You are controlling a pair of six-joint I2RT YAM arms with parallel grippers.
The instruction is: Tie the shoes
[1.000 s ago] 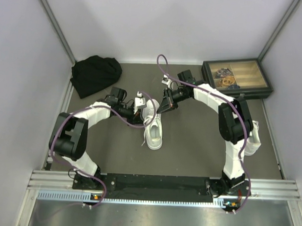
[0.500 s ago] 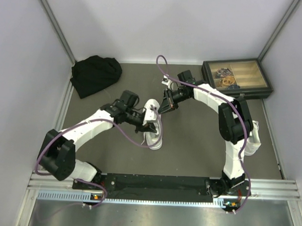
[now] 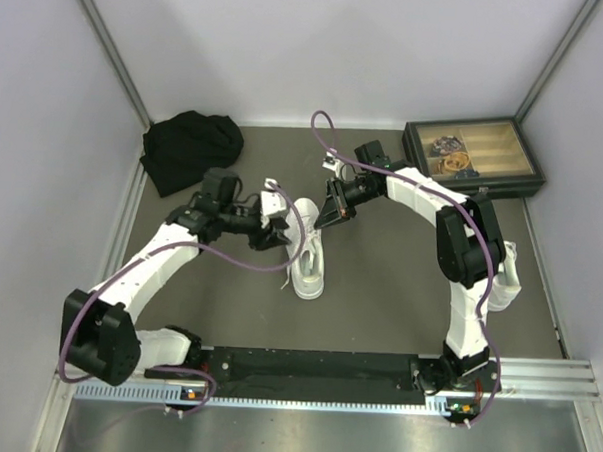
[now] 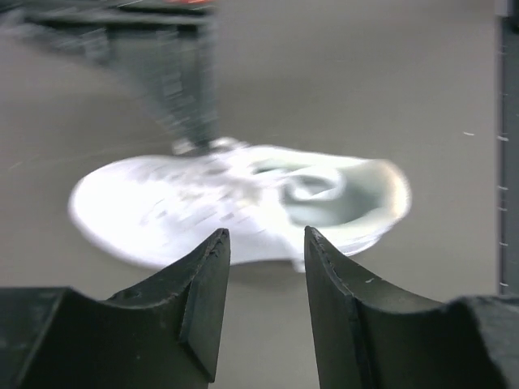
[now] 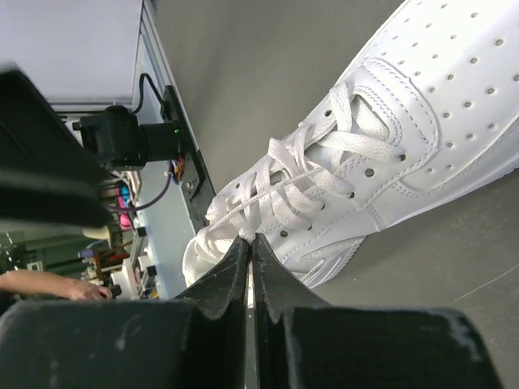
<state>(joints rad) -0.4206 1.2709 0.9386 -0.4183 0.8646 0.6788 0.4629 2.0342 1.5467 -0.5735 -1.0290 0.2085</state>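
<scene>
Backing off the sneaker (image 3: pixel 308 248) — left fingers (image 4: pixel 203 300) parted, right fingers (image 5: pixel 219 292) pinching lace (image 5: pixel 280 180).

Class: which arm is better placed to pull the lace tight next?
Probably right: the right claw is shut on a thin white lace of the white low-top sneaker; the left claw hangs open and empty beside it.

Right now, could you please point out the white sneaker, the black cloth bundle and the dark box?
White low-top sneaker (image 3: pixel 309 262): top view, forefoot.
Black cloth bundle (image 3: pixel 190 151): top view, its middle.
Dark rectangular box with wooden tray (image 3: pixel 481 183): top view, near wall.
</scene>
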